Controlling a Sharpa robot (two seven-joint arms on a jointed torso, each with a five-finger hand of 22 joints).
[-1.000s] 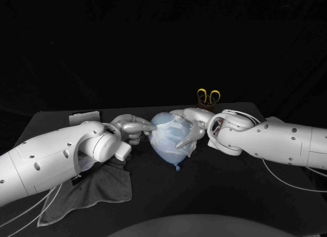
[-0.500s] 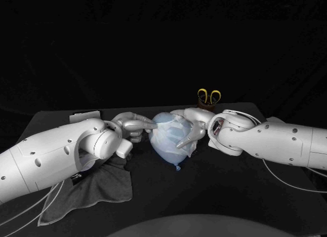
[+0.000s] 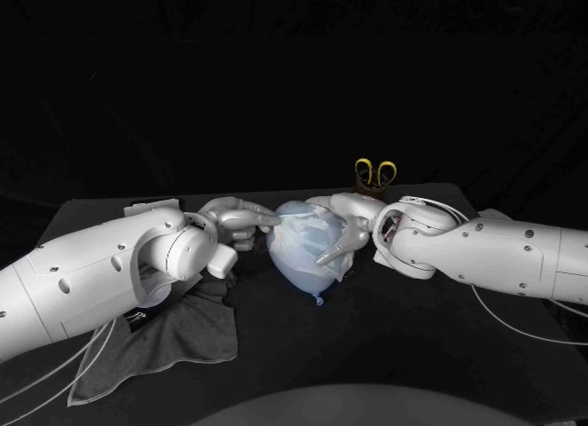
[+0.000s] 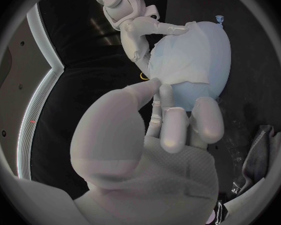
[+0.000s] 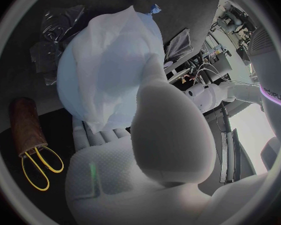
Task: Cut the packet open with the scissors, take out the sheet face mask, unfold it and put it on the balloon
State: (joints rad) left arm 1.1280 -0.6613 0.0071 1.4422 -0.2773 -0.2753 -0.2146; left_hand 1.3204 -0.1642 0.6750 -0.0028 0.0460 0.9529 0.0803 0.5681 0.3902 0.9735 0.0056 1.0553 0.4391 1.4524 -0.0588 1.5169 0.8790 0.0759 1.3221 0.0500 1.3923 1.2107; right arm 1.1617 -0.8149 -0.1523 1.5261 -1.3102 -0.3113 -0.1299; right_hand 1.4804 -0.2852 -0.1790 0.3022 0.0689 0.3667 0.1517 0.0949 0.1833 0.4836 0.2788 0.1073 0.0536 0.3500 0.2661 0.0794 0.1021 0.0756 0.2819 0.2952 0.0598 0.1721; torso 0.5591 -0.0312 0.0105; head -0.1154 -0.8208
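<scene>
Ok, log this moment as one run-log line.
sheet mask: draped over balloon | left hand: fingertips at mask edge | right hand: grips balloon | scissors: upright in holder behind

One balloon point(image 3: 307, 262) on one black counter point(image 3: 409, 355), under one sheet face mask point(image 3: 314, 232). Two silver hands at the balloon: one left hand point(image 3: 238, 222), one right hand point(image 3: 349, 224). One pair of scissors point(image 3: 375, 169) with two yellow handle loops, upright in one brown holder point(image 3: 369, 189). One grey cloth point(image 3: 178, 333). One crumpled clear packet point(image 5: 53, 27) beside the balloon.
</scene>
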